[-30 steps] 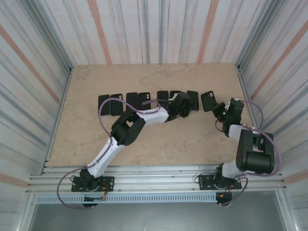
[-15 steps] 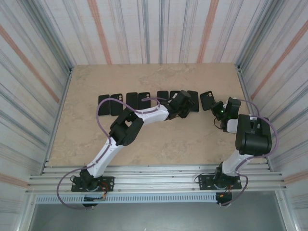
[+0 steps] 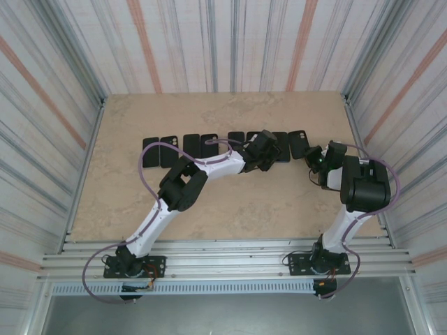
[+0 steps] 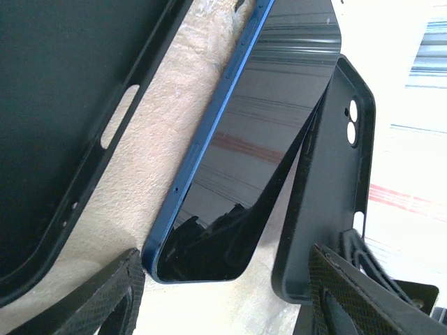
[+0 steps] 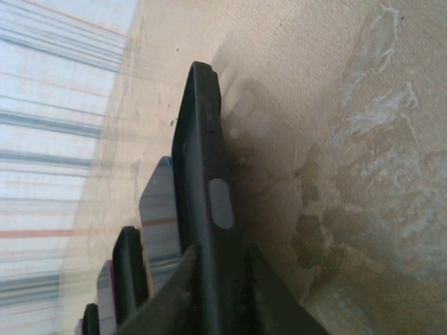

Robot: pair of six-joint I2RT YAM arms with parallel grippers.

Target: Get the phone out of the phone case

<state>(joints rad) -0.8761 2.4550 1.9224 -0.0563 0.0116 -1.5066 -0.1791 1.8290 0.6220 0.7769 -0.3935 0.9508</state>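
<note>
Left arm (image 3: 216, 167) outstretched, claw (image 4: 227, 279) straddling phone (image 4: 258, 139)

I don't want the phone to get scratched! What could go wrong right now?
The case stands tilted in the right gripper, leaning away from the phone; if it slips, it may drop onto the table beside the phone. The left gripper hangs open close above the phone and could scrape it.

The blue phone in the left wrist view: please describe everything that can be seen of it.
The blue phone has a metallic-looking blue rim with side buttons and a glossy dark screen, face up, mirroring the striped walls. It lies flat on the beige table, out of any case; a black case meets its right edge.
</note>
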